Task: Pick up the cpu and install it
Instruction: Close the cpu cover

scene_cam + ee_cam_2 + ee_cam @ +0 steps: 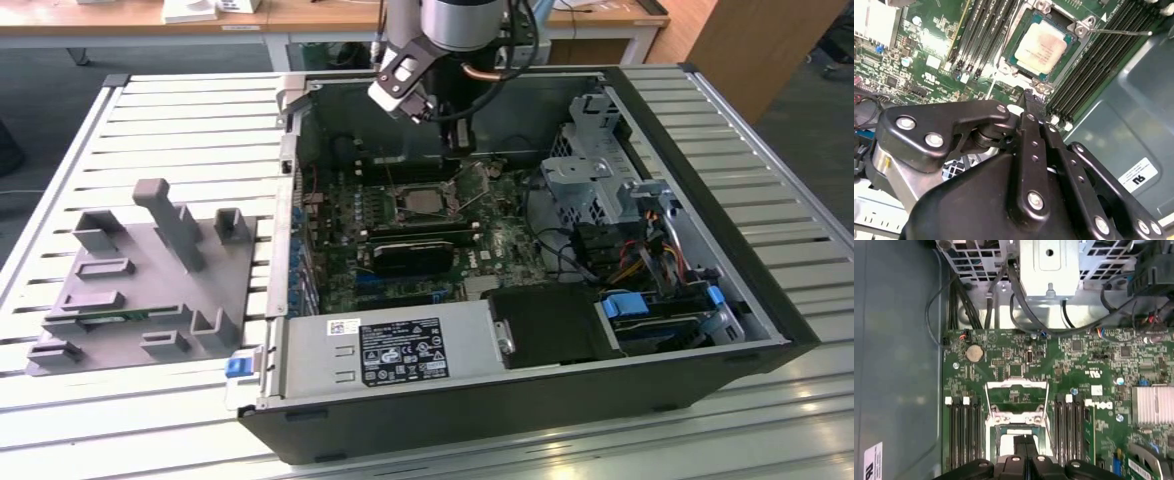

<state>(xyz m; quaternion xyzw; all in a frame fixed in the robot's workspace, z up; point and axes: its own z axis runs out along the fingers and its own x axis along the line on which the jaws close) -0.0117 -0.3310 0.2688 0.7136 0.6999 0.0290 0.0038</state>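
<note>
The cpu (424, 203), a silvery square chip with a thin green border, lies flat in its socket on the motherboard (501, 235) inside the open computer case. In the second wrist view the cpu (1041, 47) sits framed by the socket's metal bracket. My gripper (461, 163) hangs just behind the socket, toward the case's back wall. Its black fingers are pressed together with nothing between them. In the second wrist view the gripper (1030, 97) ends just beside the socket's edge, apart from the chip. The first wrist view shows the gripper (1024, 442) over the raised socket frame (1016, 386).
A grey plastic fixture (147, 280) stands on the slatted table at the exterior view's left. Inside the case are a black heatsink-like block (420, 250), a power supply (387, 350), a metal drive cage (601, 160) and bundled cables (641, 250). Memory slots (981, 35) flank the socket.
</note>
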